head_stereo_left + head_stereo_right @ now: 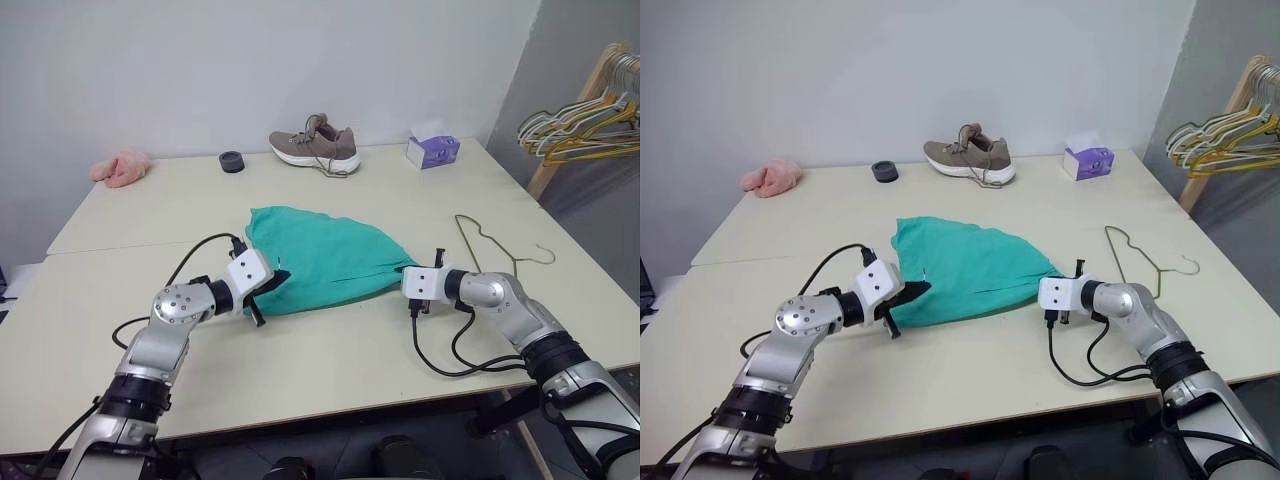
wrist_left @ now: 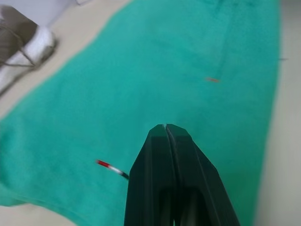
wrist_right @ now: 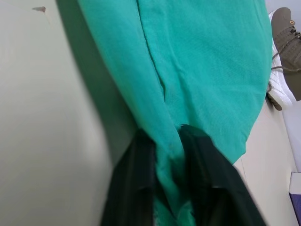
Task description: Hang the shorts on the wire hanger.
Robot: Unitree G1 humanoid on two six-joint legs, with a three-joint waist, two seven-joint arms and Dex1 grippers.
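While the wire hanger (image 1: pixel 497 243) lies free on the table (image 1: pixel 330 360), the right (image 1: pixel 408 272) gripper is clamped on one edge of the shorts (image 1: pixel 325 258) and the left is empty near the opposite edge, likely to lift them spread.

Pale table (image 1: pixel 330 380) with shorts (image 1: pixel 330 255), wire hanger (image 1: pixel 497 243), shoe (image 1: pixel 316 146), tissue box (image 1: pixel 432 150), pink cloth (image 1: pixel 120 167).

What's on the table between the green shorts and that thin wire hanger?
Nothing; in the left eye view, bare table separates the shorts from the wire hanger.
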